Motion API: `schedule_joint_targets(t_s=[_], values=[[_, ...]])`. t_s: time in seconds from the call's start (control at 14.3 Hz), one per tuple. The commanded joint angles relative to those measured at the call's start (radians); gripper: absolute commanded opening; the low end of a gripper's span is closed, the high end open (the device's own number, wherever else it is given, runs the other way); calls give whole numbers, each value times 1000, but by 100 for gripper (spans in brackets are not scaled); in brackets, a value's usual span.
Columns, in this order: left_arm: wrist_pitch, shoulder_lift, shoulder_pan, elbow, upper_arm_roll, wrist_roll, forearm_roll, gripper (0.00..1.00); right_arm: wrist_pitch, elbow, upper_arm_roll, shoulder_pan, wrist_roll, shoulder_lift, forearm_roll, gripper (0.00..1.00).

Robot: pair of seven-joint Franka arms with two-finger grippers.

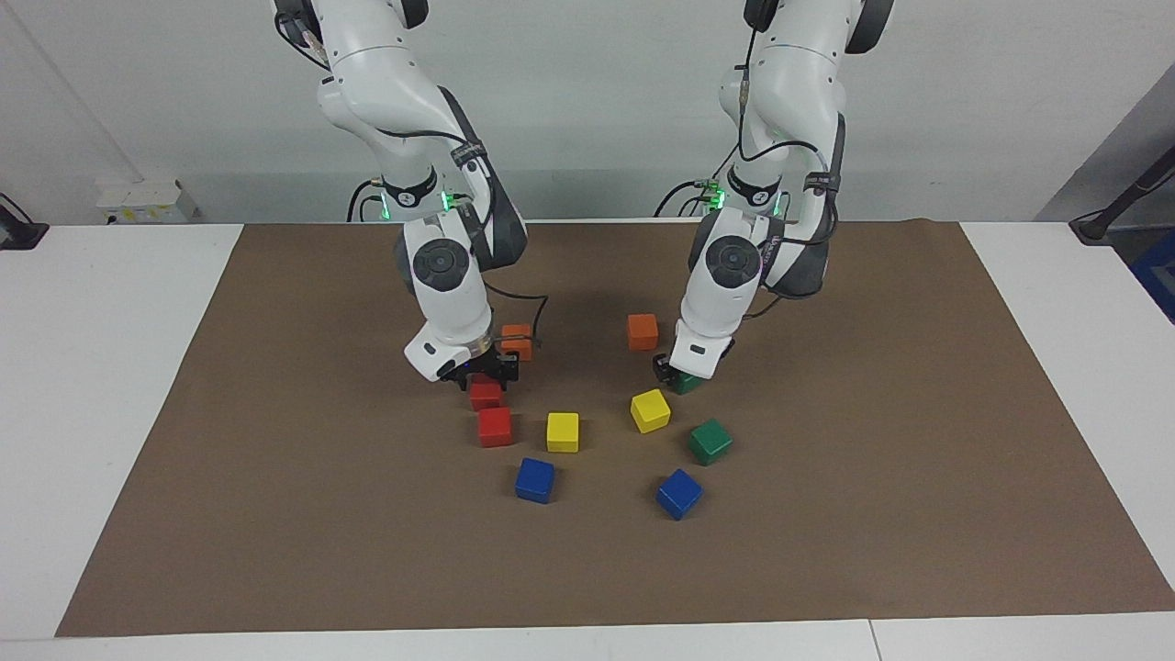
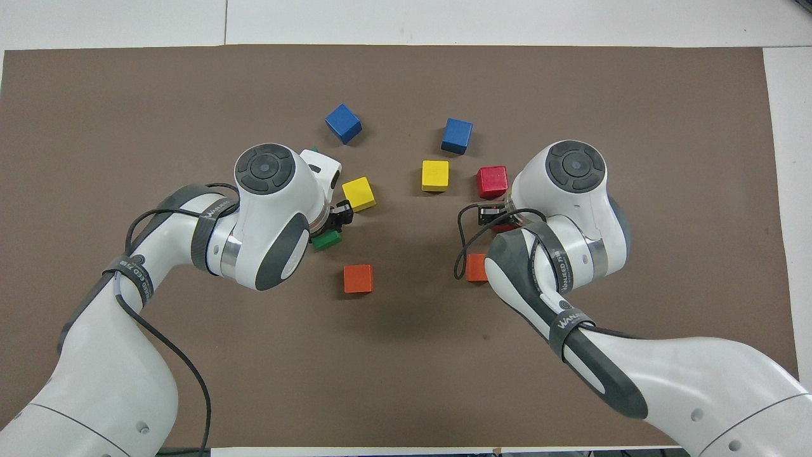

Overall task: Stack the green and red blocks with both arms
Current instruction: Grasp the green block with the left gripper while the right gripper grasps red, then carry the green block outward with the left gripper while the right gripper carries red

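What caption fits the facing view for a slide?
Right gripper closing on a red block, left gripper closing on a green block, other coloured cubes around.

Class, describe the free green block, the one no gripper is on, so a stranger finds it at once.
On the brown mat, toward the left arm's end, lies a loose cluster of cubes. The free green block sits between the yellow cube and the blue cube. It is the only green one standing uncovered.
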Motion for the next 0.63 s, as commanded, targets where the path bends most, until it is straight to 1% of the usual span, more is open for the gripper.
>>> schedule_joint_targets(t_s=[0.0,0.14,0.28,0.42,0.49,0.56], values=[[23,-29,-9,-30,17,16,8,0,-39,12,7,3,29,-3,17,0],[-3,-35,-4,-10,20,45,6,0,-93,46,7,2,33,-8,18,0],[-49,-67,32,-7,21,105,6,0,-206,127,7,-6,47,-10,18,0],[-101,-101,91,-7,21,241,6,0,-312,207,7,-24,37,-22,18,0],[-124,-113,130,-7,21,324,6,0,-338,224,7,-40,17,-31,18,0],[-141,-121,166,-8,21,397,6,0,-343,224,7,-64,-29,-57,18,0]])
